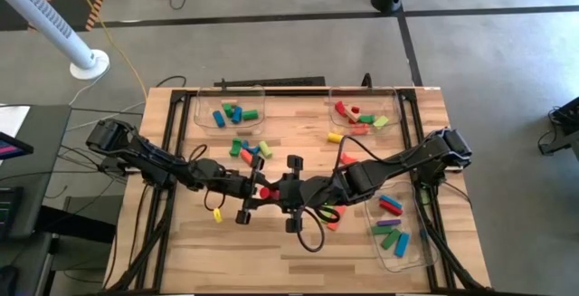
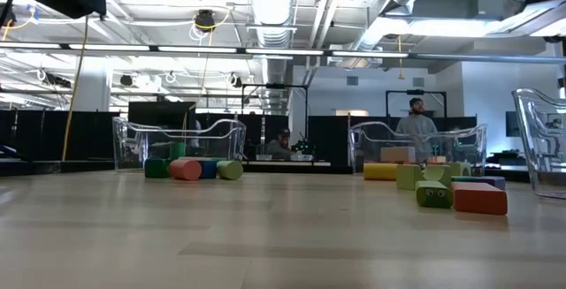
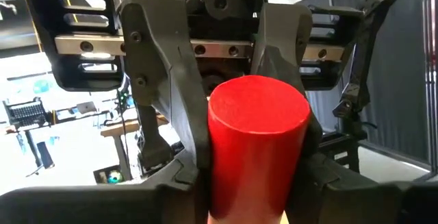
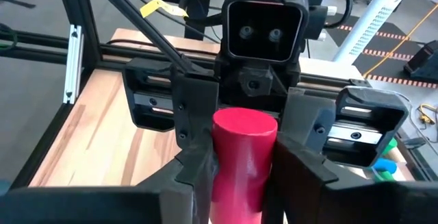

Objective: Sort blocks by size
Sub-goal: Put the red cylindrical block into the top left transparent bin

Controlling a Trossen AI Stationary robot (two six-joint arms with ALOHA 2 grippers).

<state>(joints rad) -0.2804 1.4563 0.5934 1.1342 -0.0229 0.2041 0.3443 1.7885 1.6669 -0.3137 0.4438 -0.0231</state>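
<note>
A red cylinder block (image 1: 265, 192) is held above the table's middle, upright, its flat end face (image 3: 256, 104) up. My left gripper (image 1: 256, 193) comes from the table's left and my right gripper (image 1: 277, 191) from the right. They face each other, both shut on this block. Other blocks lie loose on the table (image 1: 249, 149) and in the clear trays. The low view shows neither gripper, only blocks lying on the tabletop (image 2: 190, 169). My left gripper pinches the red cylinder's round side (image 3: 226, 183) between its two fingers (image 3: 188, 176), roughly level, from the table's left. The cylinder stands upright and clear of the table. My right gripper pinches the same cylinder's round side (image 4: 229, 183) between its two fingers (image 4: 304, 172), coming from the table's right and slanting a little downward. Its fingers lie across the upright cylinder.
Clear trays stand at the far left (image 1: 201, 106), the far right (image 1: 393, 104) and the near right (image 1: 418, 258), each with blocks inside. A yellow block (image 1: 335, 137) lies apart. Red and green blocks (image 1: 330, 216) lie under the right arm.
</note>
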